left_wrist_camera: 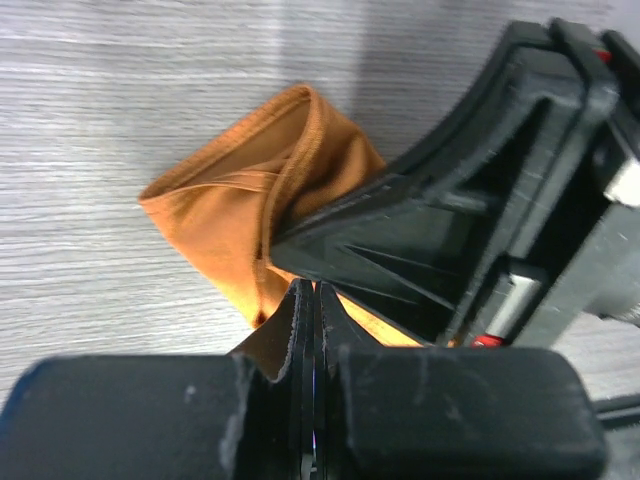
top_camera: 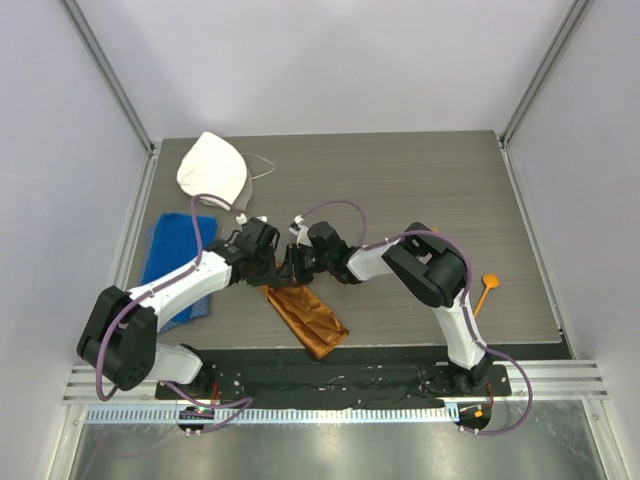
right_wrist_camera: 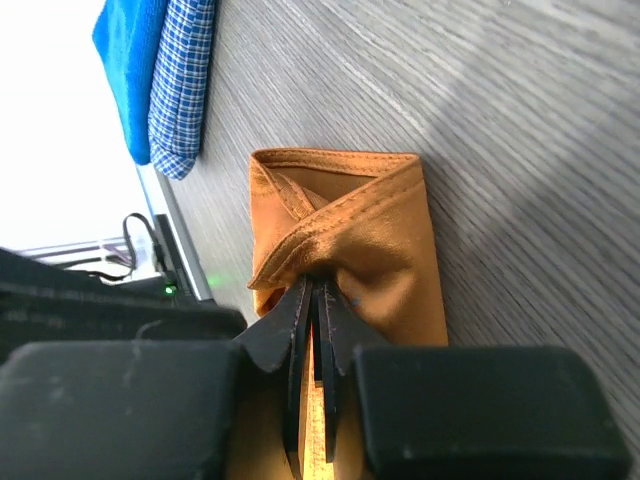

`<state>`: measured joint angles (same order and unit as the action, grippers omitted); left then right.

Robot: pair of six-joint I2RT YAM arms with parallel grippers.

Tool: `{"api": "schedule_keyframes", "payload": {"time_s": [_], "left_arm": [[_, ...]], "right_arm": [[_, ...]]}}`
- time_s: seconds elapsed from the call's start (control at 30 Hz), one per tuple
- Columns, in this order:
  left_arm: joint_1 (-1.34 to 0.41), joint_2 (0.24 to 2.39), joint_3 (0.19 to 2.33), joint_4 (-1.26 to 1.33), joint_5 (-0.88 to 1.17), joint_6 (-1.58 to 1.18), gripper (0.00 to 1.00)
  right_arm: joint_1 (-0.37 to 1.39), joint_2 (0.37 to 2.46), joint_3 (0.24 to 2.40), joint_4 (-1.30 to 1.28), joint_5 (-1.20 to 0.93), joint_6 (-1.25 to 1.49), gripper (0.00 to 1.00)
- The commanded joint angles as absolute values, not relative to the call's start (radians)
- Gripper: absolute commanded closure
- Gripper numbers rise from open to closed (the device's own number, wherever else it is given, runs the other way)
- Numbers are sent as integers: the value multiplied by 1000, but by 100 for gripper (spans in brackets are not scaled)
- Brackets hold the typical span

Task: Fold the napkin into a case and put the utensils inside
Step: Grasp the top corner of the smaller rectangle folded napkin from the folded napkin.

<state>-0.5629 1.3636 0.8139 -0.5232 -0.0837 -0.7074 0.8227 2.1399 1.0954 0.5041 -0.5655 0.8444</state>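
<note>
The rust-orange napkin (top_camera: 308, 318) lies as a narrow layered strip, the case, on the table's near middle, slanting toward the front edge. My left gripper (top_camera: 272, 272) and right gripper (top_camera: 293, 268) meet at its far end. In the left wrist view the left gripper (left_wrist_camera: 307, 292) is shut at the edge of the cloth (left_wrist_camera: 220, 210), with the right gripper's black body close beside it. In the right wrist view the right gripper (right_wrist_camera: 318, 285) is shut on a raised fold of the cloth (right_wrist_camera: 400, 260). An orange spoon (top_camera: 484, 290) lies at the right. The fork is hidden.
A blue towel (top_camera: 172, 255) lies at the left edge and shows with a checked cloth in the right wrist view (right_wrist_camera: 140, 70). A white rounded cloth cap (top_camera: 213, 170) sits at the back left. The table's front edge is just below the napkin.
</note>
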Motion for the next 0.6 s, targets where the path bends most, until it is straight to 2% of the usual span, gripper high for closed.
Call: {"api": "schedule_keyframes", "payload": {"time_s": [0.0,0.17,0.27,0.3,0.4,0.57], "left_arm": [[-563,1335,815,-529,-173,-721,100],[-563,1281,821,-554,-161,-727,100],[-565,1256,808,-587,-173,-724,86],[-565,1250,804,-600,-187,-727,77],[-565,1256,779,-618,-196,-730,65],[-571,1302,784,-615,-189,-724,62]], "right_arm": [[819,2077,1101,396,-515,732,88],[816,2006,1092,359,-523,719,87],[811,1997,1111,336,-531,716,87],[811,1994,1111,334,-532,718,87],[810,1993,1112,359,-532,736,87],[811,2000,1124,371,-545,749,87]]}}
